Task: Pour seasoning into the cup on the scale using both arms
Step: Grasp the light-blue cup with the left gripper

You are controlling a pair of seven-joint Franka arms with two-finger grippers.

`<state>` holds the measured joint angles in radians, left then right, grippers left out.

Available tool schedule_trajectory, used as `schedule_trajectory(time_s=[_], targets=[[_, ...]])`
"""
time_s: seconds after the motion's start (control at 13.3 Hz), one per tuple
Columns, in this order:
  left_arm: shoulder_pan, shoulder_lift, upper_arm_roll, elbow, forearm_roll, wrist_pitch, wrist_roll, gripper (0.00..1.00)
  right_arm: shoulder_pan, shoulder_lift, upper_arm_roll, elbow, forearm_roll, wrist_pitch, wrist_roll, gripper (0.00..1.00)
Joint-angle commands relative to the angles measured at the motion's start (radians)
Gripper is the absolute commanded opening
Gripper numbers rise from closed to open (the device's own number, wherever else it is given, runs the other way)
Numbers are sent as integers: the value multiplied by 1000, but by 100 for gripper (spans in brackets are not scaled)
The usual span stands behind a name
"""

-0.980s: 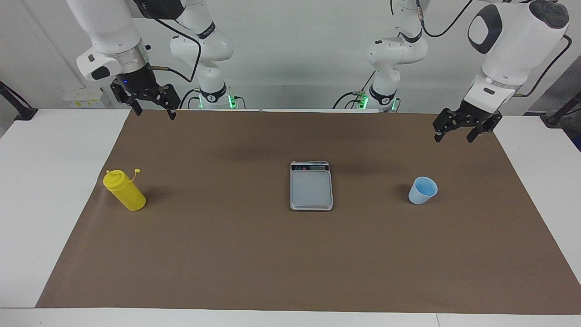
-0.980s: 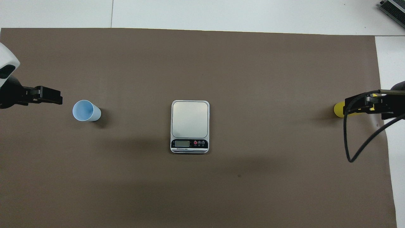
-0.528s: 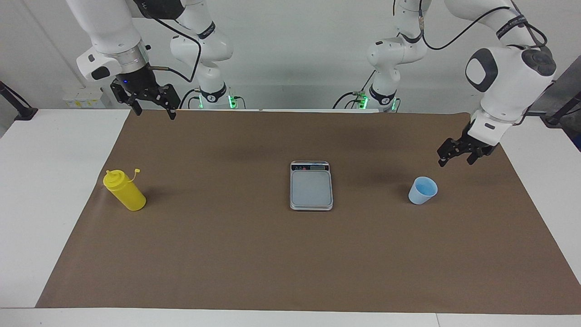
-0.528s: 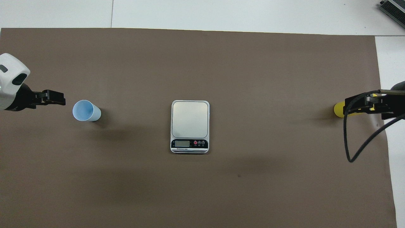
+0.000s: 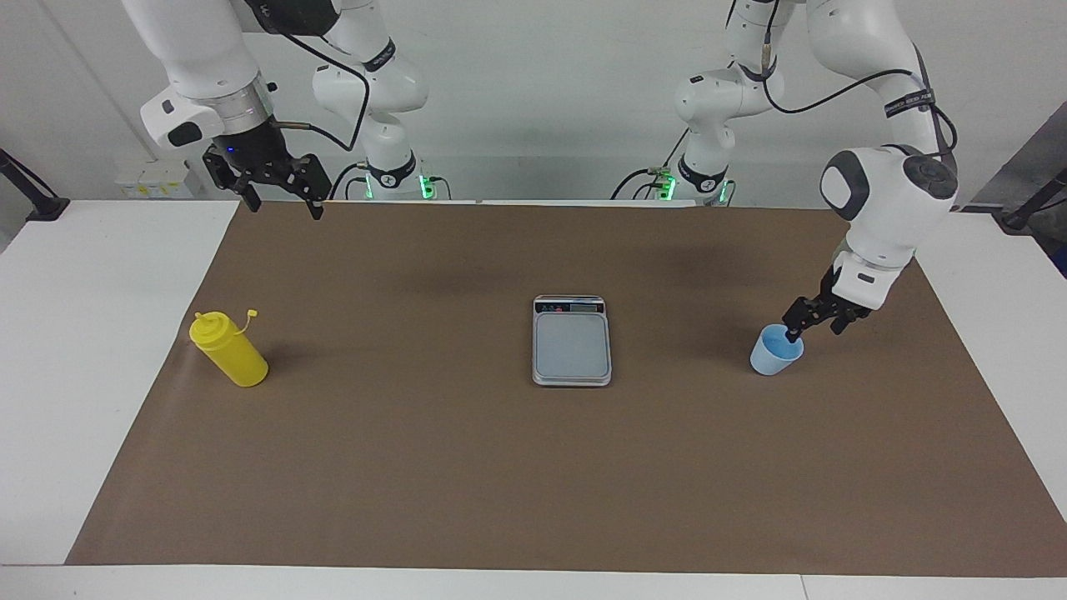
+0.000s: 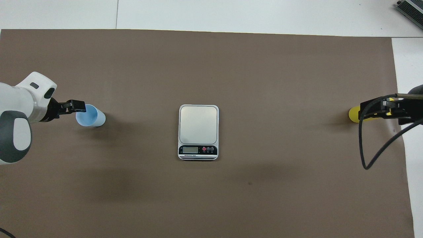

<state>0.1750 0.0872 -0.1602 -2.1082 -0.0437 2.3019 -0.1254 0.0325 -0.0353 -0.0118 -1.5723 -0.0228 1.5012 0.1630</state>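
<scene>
From the scale (image 5: 572, 340), the yellow seasoning bottle (image 5: 229, 348) stands at nine o'clock, the cup (image 5: 775, 351) at three with the left gripper (image 5: 813, 325) seemingly straddling its rim, and the right gripper (image 5: 280, 190) hangs open at ten o'clock.

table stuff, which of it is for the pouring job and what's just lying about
For the job:
- cup, left tool down at its rim
- scale, plate bare, mid-table
- seasoning, upright at the right arm's end
- right tool, waiting raised, open

Just there:
- brown mat under everything
- grey device at the table corner
</scene>
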Motion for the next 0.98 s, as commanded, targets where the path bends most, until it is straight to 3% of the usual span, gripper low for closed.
schedule_trajectory(time_s=[0.0,0.45,0.53,0.83,0.91], targets=[[-8,26,7,-29,-13,59,-17,100,-13,-23,3,-26,7,2,-20,100],[-9,37,7,-90,-13,100,-54,100,-13,-24,3,-26,7,2,-20,100],[-11,37,5,-95,-13,97,-75,87,-13,-23,3,-26,7,2,-20,100],[-20,34,7,-93,-13,73,-73,0,-13,-24,3,-26,7,2,-20,100],[-22,34,7,-92,-12,70,-69,0,-13,-24,3,-26,7,2,-20,100]])
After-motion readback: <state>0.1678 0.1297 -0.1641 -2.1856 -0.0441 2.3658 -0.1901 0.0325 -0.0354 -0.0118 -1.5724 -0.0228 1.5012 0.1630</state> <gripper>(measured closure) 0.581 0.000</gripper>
